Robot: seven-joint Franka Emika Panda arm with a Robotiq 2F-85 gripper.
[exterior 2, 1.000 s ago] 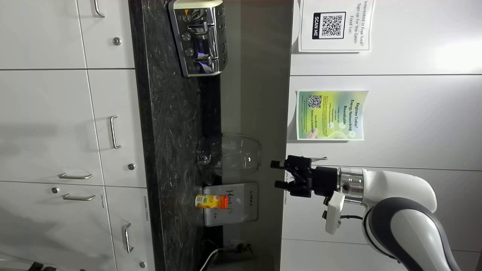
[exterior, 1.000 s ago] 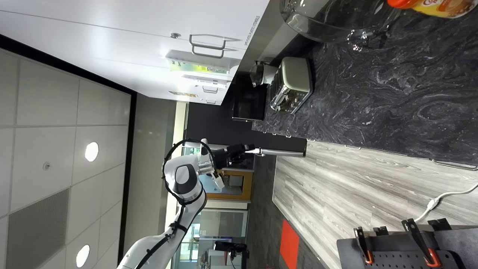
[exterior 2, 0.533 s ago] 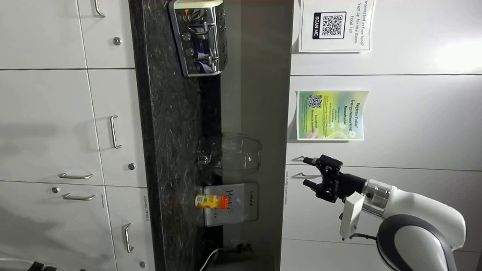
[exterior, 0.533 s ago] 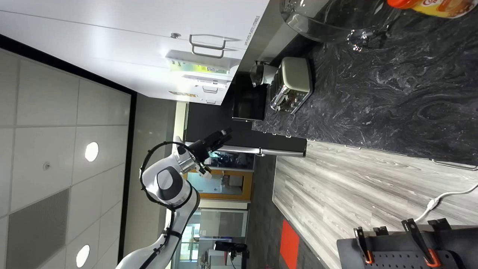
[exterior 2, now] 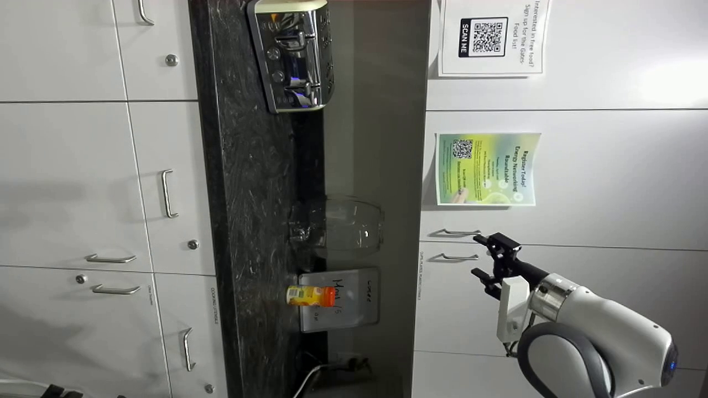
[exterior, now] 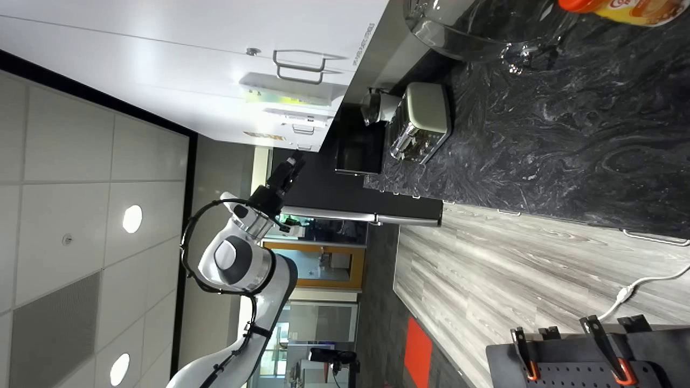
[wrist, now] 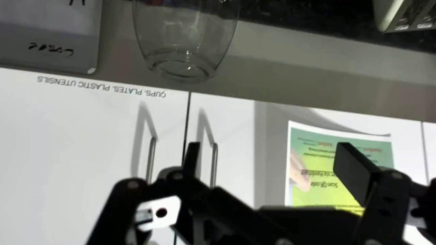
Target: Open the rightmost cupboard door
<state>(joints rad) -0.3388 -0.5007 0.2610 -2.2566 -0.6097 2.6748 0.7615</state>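
The right-hand upper cupboard door (exterior 2: 442,315), plain white and labelled for cups and plates, is closed; it also shows in an exterior view (exterior: 215,21). Its slim silver bar handle (exterior 2: 456,257) stands beside the neighbouring door's handle (exterior 2: 456,232), with a seam between. A small round lock (exterior: 253,52) sits near that seam. My gripper (exterior 2: 479,255) is open and empty near the handles' upper ends, apart from them. In the wrist view, my gripper (wrist: 269,156) has one finger overlapping the gap between the door's handle (wrist: 151,160) and the neighbouring handle (wrist: 214,163).
A green poster (exterior 2: 487,169) hangs on the neighbouring door. A glass vessel (exterior 2: 354,224), an orange-capped bottle (exterior 2: 310,296), a whiteboard (exterior 2: 354,318) and a toaster (exterior 2: 293,55) stand on the dark counter (exterior 2: 249,166). Another white panel (exterior 2: 459,376) lies beyond the labelled door.
My gripper has risen from the cupboards' lower edge to the handles' upper ends, tilted, and come closer to the doors. The handles it covered now show. It stays open.
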